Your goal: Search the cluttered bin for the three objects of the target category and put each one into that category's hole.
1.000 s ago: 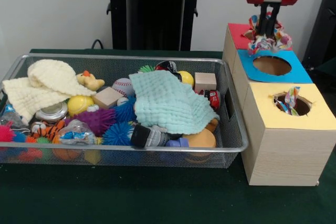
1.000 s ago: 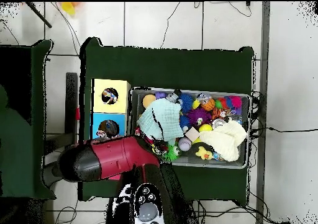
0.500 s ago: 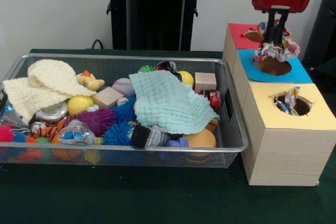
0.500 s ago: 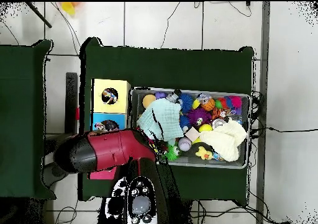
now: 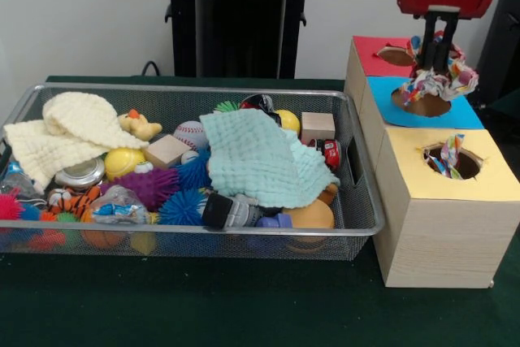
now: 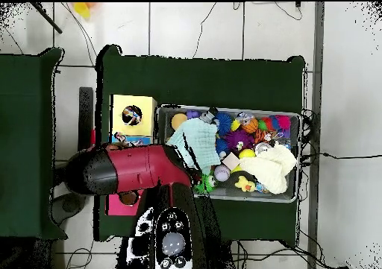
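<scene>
hand point(image 5: 439, 67): pinched on multicoloured scrunchie point(image 5: 439, 81) | scrunchie: held over blue hole point(image 5: 422, 104), overhanging its far rim | yellow hole point(image 5: 453, 161): another scrunchie seen inside | bin point(image 5: 360, 201): edge just beside boxes

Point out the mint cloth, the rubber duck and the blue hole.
Mint cloth point(image 5: 260, 156), front view, its middle.
Rubber duck point(image 5: 140, 126), front view, its body.
Blue hole point(image 5: 421, 106), front view, its visible near floor.
</scene>
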You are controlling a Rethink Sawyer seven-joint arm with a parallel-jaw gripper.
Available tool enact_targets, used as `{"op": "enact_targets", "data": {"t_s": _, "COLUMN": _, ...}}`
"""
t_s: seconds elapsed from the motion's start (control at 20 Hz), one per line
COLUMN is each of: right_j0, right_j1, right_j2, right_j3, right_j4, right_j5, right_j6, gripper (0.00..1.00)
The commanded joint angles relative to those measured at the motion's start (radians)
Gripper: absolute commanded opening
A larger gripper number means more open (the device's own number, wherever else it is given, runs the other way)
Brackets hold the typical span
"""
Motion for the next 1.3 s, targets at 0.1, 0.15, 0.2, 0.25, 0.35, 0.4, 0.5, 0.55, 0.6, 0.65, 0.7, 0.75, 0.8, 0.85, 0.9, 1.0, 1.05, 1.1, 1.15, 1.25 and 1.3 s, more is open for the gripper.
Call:
{"op": "enact_targets", "data": {"t_s": 0.1, "right_j0": 0.014, "right_j1": 0.034, "right_j2": -0.025, "right_j3": -0.121, "right_j4": 0.060, "right_j5": 0.146, "right_j6": 0.189, "gripper": 0.00}}
{"op": "enact_targets", "data": {"t_s": 0.15, "right_j0": 0.019, "right_j1": 0.038, "right_j2": -0.030, "right_j3": -0.124, "right_j4": 0.061, "right_j5": 0.142, "right_j6": 0.193, "gripper": 0.00}}
{"op": "enact_targets", "data": {"t_s": 0.2, "right_j0": 0.018, "right_j1": 0.047, "right_j2": -0.031, "right_j3": -0.133, "right_j4": 0.064, "right_j5": 0.141, "right_j6": 0.191, "gripper": 0.00}}
{"op": "enact_targets", "data": {"t_s": 0.25, "right_j0": 0.022, "right_j1": 0.049, "right_j2": -0.037, "right_j3": -0.139, "right_j4": 0.065, "right_j5": 0.144, "right_j6": 0.194, "gripper": 0.00}}
{"op": "enact_targets", "data": {"t_s": 0.35, "right_j0": 0.034, "right_j1": 0.059, "right_j2": -0.050, "right_j3": -0.159, "right_j4": 0.065, "right_j5": 0.160, "right_j6": 0.199, "gripper": 0.00}}
{"op": "enact_targets", "data": {"t_s": 0.4, "right_j0": 0.042, "right_j1": 0.069, "right_j2": -0.057, "right_j3": -0.166, "right_j4": 0.063, "right_j5": 0.155, "right_j6": 0.205, "gripper": 0.00}}
{"op": "enact_targets", "data": {"t_s": 0.5, "right_j0": 0.056, "right_j1": 0.098, "right_j2": -0.067, "right_j3": -0.173, "right_j4": 0.065, "right_j5": 0.119, "right_j6": 0.217, "gripper": 0.00}}
{"op": "enact_targets", "data": {"t_s": 0.55, "right_j0": 0.061, "right_j1": 0.115, "right_j2": -0.072, "right_j3": -0.180, "right_j4": 0.067, "right_j5": 0.102, "right_j6": 0.222, "gripper": 0.00}}
{"op": "enact_targets", "data": {"t_s": 0.6, "right_j0": 0.067, "right_j1": 0.132, "right_j2": -0.077, "right_j3": -0.187, "right_j4": 0.069, "right_j5": 0.085, "right_j6": 0.228, "gripper": 0.00}}
{"op": "enact_targets", "data": {"t_s": 0.65, "right_j0": 0.071, "right_j1": 0.145, "right_j2": -0.080, "right_j3": -0.195, "right_j4": 0.073, "right_j5": 0.076, "right_j6": 0.231, "gripper": 0.00}}
{"op": "enact_targets", "data": {"t_s": 0.7, "right_j0": 0.075, "right_j1": 0.157, "right_j2": -0.085, "right_j3": -0.200, "right_j4": 0.078, "right_j5": 0.067, "right_j6": 0.234, "gripper": 0.00}}
{"op": "enact_targets", "data": {"t_s": 0.75, "right_j0": 0.079, "right_j1": 0.169, "right_j2": -0.090, "right_j3": -0.209, "right_j4": 0.080, "right_j5": 0.063, "right_j6": 0.235, "gripper": 0.00}}
{"op": "enact_targets", "data": {"t_s": 0.8, "right_j0": 0.080, "right_j1": 0.183, "right_j2": -0.092, "right_j3": -0.216, "right_j4": 0.084, "right_j5": 0.058, "right_j6": 0.235, "gripper": 0.00}}
{"op": "enact_targets", "data": {"t_s": 0.85, "right_j0": 0.078, "right_j1": 0.198, "right_j2": -0.092, "right_j3": -0.223, "right_j4": 0.085, "right_j5": 0.049, "right_j6": 0.226, "gripper": 0.00}}
{"op": "enact_targets", "data": {"t_s": 0.9, "right_j0": 0.077, "right_j1": 0.213, "right_j2": -0.093, "right_j3": -0.229, "right_j4": 0.084, "right_j5": 0.033, "right_j6": 0.220, "gripper": 0.00}}
{"op": "enact_targets", "data": {"t_s": 1.0, "right_j0": 0.073, "right_j1": 0.238, "right_j2": -0.090, "right_j3": -0.233, "right_j4": 0.090, "right_j5": -0.003, "right_j6": 0.214, "gripper": 0.00}}
{"op": "enact_targets", "data": {"t_s": 1.05, "right_j0": 0.075, "right_j1": 0.246, "right_j2": -0.092, "right_j3": -0.234, "right_j4": 0.092, "right_j5": -0.019, "right_j6": 0.217, "gripper": 0.00}}
{"op": "enact_targets", "data": {"t_s": 1.1, "right_j0": 0.075, "right_j1": 0.253, "right_j2": -0.093, "right_j3": -0.235, "right_j4": 0.095, "right_j5": -0.026, "right_j6": 0.217, "gripper": 0.00}}
{"op": "enact_targets", "data": {"t_s": 1.15, "right_j0": 0.078, "right_j1": 0.255, "right_j2": -0.096, "right_j3": -0.236, "right_j4": 0.097, "right_j5": -0.029, "right_j6": 0.218, "gripper": 0.00}}
{"op": "enact_targets", "data": {"t_s": 1.25, "right_j0": 0.080, "right_j1": 0.258, "right_j2": -0.102, "right_j3": -0.244, "right_j4": 0.101, "right_j5": -0.020, "right_j6": 0.216, "gripper": 0.00}}
{"op": "enact_targets", "data": {"t_s": 1.3, "right_j0": 0.081, "right_j1": 0.259, "right_j2": -0.104, "right_j3": -0.245, "right_j4": 0.104, "right_j5": -0.018, "right_j6": 0.216, "gripper": 0.00}}
